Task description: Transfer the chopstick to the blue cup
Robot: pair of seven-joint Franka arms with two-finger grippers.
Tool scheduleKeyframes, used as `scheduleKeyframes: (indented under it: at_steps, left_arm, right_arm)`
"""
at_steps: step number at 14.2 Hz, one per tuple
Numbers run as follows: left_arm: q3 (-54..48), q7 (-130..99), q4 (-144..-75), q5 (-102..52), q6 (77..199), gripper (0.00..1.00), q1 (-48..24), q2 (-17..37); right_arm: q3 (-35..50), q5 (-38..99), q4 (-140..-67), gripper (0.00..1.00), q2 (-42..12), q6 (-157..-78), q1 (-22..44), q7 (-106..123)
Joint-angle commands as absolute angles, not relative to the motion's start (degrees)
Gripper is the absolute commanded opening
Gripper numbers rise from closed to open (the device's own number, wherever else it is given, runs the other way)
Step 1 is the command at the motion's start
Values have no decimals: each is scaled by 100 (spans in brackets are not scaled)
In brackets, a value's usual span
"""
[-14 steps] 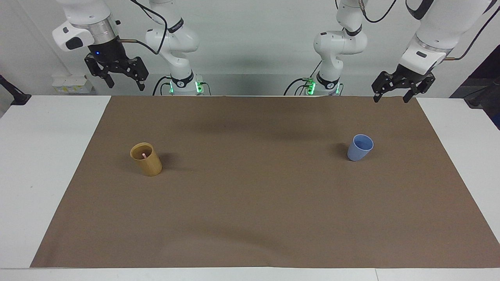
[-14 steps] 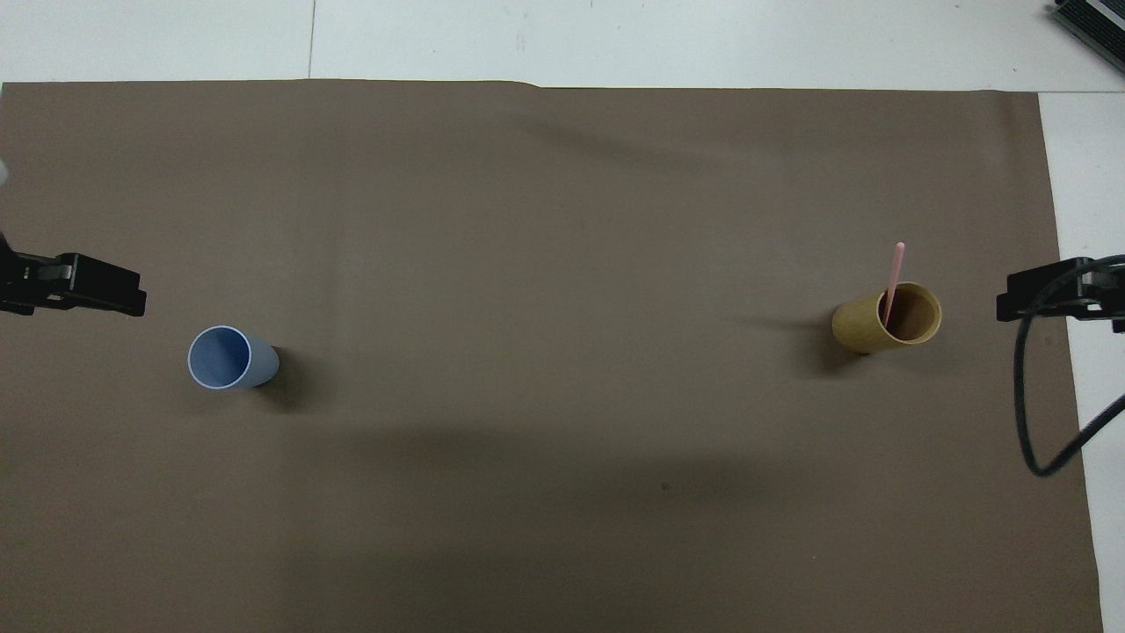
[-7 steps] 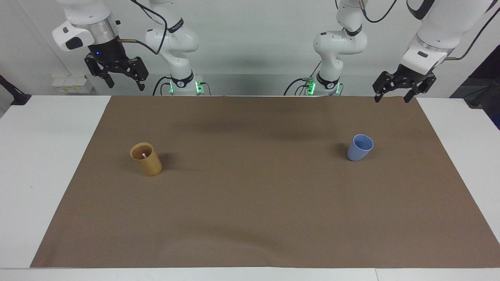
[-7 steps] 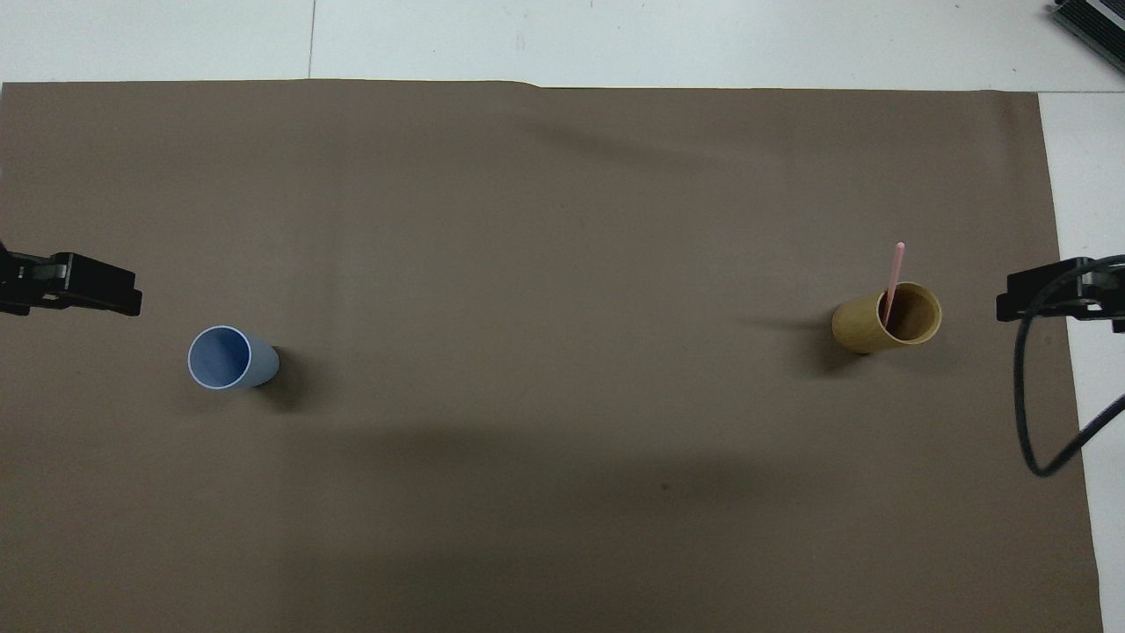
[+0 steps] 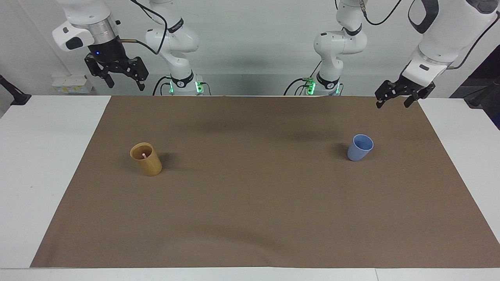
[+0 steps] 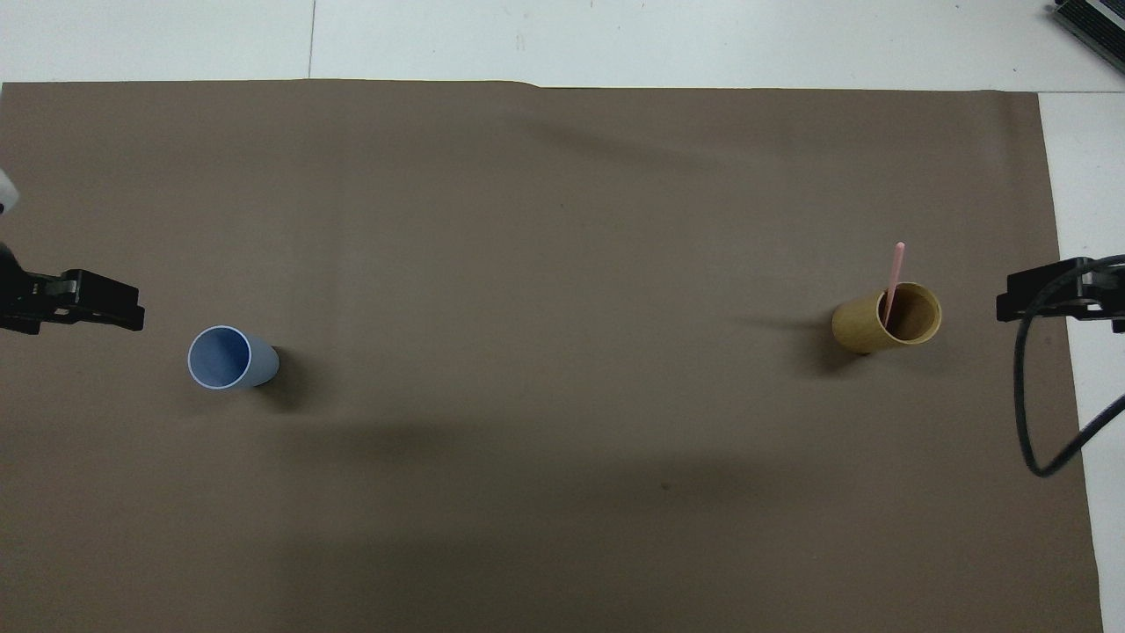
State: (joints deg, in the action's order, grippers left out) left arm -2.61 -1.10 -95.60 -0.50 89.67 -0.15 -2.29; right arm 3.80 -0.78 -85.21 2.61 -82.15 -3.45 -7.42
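Observation:
One pale pink chopstick [image 6: 894,277] stands in the tan cup [image 6: 866,330], leaning on its rim. Only its tip [image 5: 143,155] shows inside the tan cup [image 5: 148,164] in the facing view. The blue cup [image 5: 358,150] stands upright and empty toward the left arm's end of the mat, and also shows in the overhead view [image 6: 230,359]. My left gripper [image 5: 393,104] is open and empty, up in the air over the mat's corner near the blue cup. My right gripper [image 5: 124,82] is open and empty, raised high off the mat's edge at the tan cup's end.
A brown mat [image 5: 254,203] covers most of the white table [image 5: 47,164]. A black cable [image 6: 1028,413] hangs from the right arm at the mat's edge.
My left gripper has dropped a little and turned slightly, drifting toward the robots in the overhead view. The right gripper, both cups and the chopstick have not moved.

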Motion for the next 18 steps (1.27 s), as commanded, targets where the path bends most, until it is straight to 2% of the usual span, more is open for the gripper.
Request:
scheduleKeyframes:
  at_steps: [1, 11, 18]
  left_arm:
    - [-290, -18, -10395, -123, 9736, 100, 70, -466]
    - [-281, 456, -12005, -114, 11846, 100, 378, -247]
    - [-272, 992, -12498, -114, 12313, 100, 395, -158]
  right_arm:
    - [387, 44, -8543, 100, 316, -8227, -404, -650]
    - [378, 35, -8543, 100, 316, -8235, -413, -659]
    - [352, -35, -8543, 100, 308, -8262, -579, -615]
